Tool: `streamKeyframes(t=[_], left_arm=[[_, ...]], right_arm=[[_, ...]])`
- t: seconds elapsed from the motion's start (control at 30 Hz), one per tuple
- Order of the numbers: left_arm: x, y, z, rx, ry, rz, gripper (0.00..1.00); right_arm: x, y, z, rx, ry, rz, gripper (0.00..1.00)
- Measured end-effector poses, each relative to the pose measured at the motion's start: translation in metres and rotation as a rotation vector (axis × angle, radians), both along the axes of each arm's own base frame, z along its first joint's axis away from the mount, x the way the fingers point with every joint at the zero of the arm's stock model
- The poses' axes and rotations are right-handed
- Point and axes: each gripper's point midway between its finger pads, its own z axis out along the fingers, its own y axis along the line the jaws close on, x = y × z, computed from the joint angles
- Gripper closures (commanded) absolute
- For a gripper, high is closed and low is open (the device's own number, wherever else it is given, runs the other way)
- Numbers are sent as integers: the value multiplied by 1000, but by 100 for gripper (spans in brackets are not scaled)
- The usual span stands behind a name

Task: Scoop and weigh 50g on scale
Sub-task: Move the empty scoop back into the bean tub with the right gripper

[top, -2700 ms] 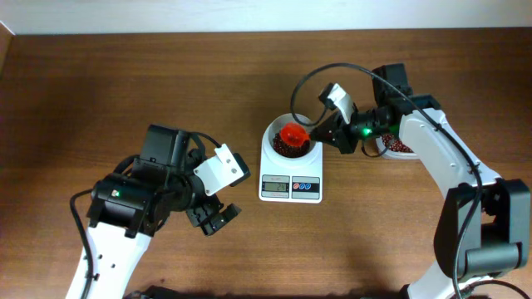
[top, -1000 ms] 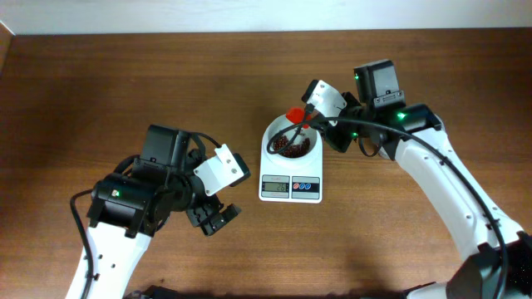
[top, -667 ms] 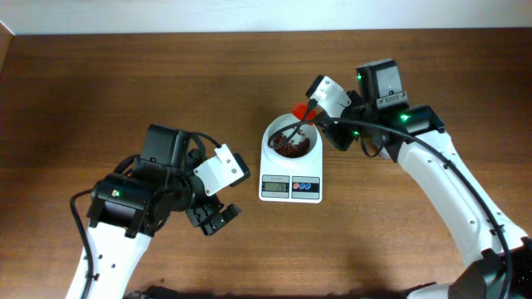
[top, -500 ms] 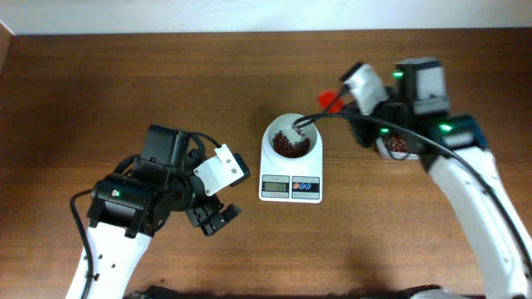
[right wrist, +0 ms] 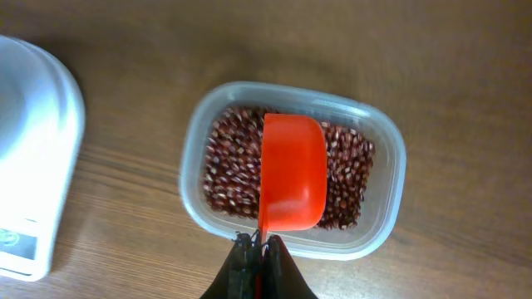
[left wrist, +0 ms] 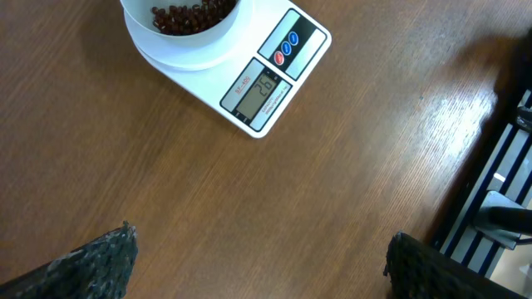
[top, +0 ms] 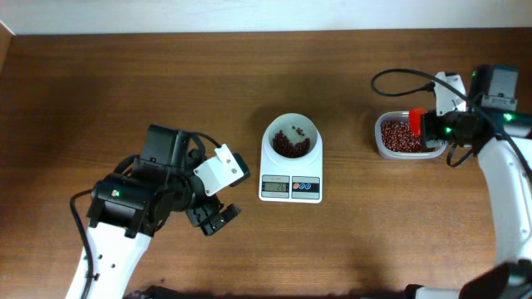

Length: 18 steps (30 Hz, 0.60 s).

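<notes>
The white scale (top: pixel 291 189) sits mid-table with its round bowl (top: pixel 291 138) holding a small pile of dark red-brown beans (top: pixel 288 145). In the left wrist view the scale (left wrist: pixel 274 79) shows a lit display at the top of the frame. My right gripper (right wrist: pixel 259 245) is shut on the handle of an orange-red scoop (right wrist: pixel 293 170). The scoop hangs over a clear tub (right wrist: pixel 384 212) of beans (right wrist: pixel 229 166), and I see no beans on it. In the overhead view that gripper (top: pixel 426 126) is at the tub's right side. My left gripper (left wrist: pixel 259 235) stands open over bare wood, left of the scale.
The clear tub (top: pixel 401 138) stands at the right of the table, well apart from the scale. The left arm (top: pixel 158 191) rests at the front left. A black cable (top: pixel 399 76) loops over the table behind the tub.
My right arm has swung right, carrying the scoop from the scale's bowl to above the tub. The left arm has not moved.
</notes>
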Motion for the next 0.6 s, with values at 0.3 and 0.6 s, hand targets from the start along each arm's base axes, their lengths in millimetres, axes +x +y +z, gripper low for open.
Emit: streamKeyframes(t=[0.3,0.6], left_arm=[[0,0,0,0,0,0,1],[0,0,0,0,0,0,1]], right_arm=[[7,-8,-77,12,202,-38,96],[5,-4,-75,207,190,-47,96]])
